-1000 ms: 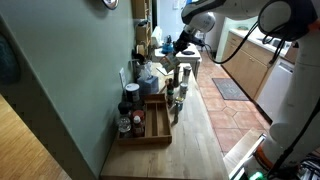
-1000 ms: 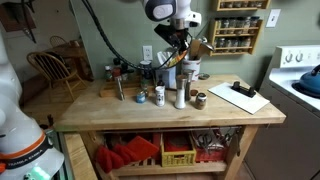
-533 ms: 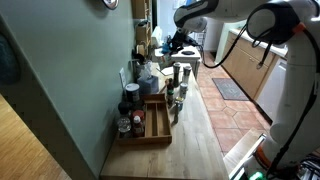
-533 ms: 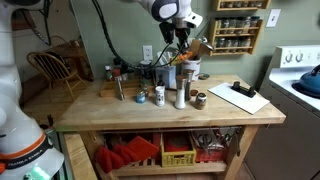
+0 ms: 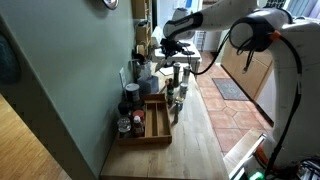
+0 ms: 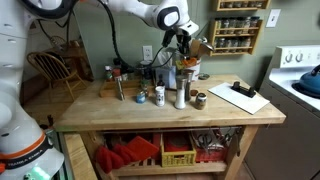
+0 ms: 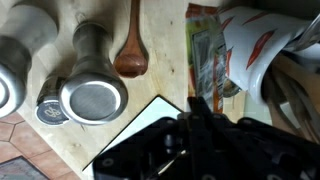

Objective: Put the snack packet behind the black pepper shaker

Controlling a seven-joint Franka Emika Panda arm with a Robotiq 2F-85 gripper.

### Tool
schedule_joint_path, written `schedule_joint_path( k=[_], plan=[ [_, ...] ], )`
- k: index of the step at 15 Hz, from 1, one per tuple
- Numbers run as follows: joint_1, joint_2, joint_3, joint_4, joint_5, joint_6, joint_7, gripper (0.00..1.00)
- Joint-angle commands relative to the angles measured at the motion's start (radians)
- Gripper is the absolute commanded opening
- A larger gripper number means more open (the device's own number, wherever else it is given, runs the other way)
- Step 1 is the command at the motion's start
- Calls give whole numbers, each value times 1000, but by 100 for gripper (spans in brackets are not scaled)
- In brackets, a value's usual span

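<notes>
At far side of table (image 7: 160,45), past pepper shaker (image 7: 92,90): snack packet (image 7: 205,55) hanging from gripper above table, beside white utensil holder (image 7: 262,45). Long axis runs straight out from gripper (image 7: 200,108), which sits at the packet's end. Grasped, jaws shut on it.

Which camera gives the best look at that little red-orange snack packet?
The wrist view. The snack packet sits in the upper middle of that picture, close up, with its colourful print facing the camera, to the right of a wooden spoon. In both exterior views it is hard to pick out among the clutter on the table.
</notes>
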Motion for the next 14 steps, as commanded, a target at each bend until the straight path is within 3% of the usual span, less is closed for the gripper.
schedule_joint_path(
  k=[1,10,11,12,14],
  plan=[
    [35,94,-37,82,-99,26,154,0],
    [40,210,-31,161,-135,39,268,0],
    [40,213,-30,161,-138,48,263,26],
    [38,212,-28,158,-138,58,252,27],
    [28,196,-16,142,-131,94,215,40]
  ],
)
